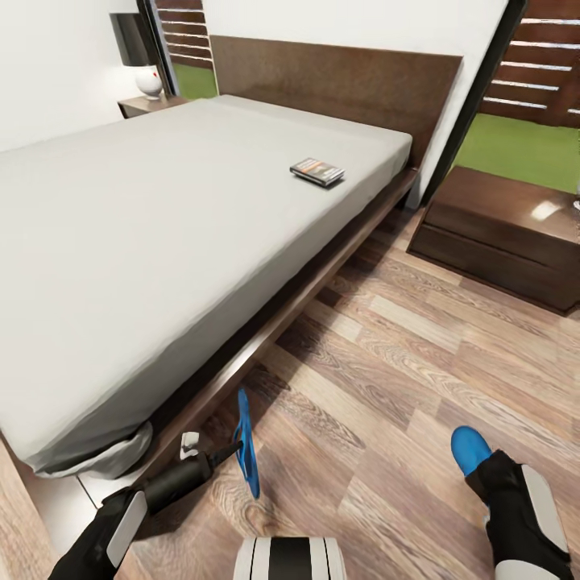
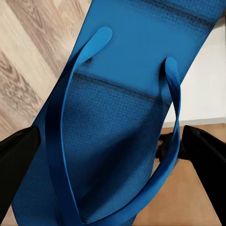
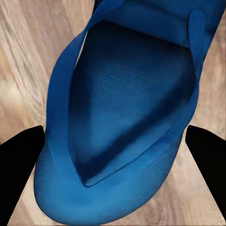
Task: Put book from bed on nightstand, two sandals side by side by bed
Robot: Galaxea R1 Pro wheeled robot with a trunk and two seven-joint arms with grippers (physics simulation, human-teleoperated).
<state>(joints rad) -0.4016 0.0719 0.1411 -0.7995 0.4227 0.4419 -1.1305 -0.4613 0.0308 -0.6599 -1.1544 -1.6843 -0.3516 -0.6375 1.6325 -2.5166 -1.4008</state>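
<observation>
Left hand [image 1: 229, 453] pinches 1 sandal [image 1: 246, 443] edge-up, long axis pointing away toward the bed [image 1: 161, 242]. Right hand [image 3: 113, 155] pinches the other sandal [image 1: 469, 449].

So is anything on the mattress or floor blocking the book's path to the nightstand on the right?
Nothing visible does. The book lies alone on the bed near its right edge, and only bare wood floor separates the bed from the nightstand, whose visible top looks free.
</observation>
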